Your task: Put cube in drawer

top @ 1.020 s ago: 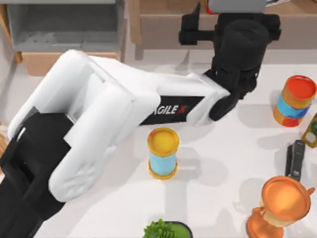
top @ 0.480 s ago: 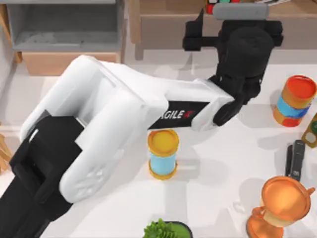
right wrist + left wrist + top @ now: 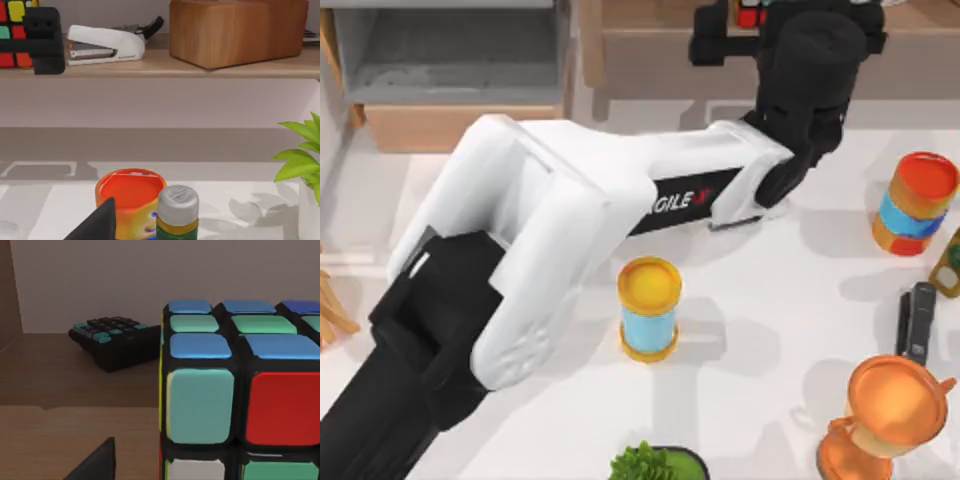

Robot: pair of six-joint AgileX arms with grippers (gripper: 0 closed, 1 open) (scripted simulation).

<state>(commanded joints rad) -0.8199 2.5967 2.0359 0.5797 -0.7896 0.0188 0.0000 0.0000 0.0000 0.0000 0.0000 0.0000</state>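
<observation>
White stapler (image 3: 102, 44) on shelf (image 3: 200, 66), wooden block (image 3: 237, 30)

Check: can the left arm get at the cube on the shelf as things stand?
Probably yes. The left gripper is already at the cube on the shelf, and nothing stands between them; the calculator lies well aside.

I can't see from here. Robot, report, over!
Left gripper at the cube on the shelf. Drawer open. Nothing blocking.
</observation>
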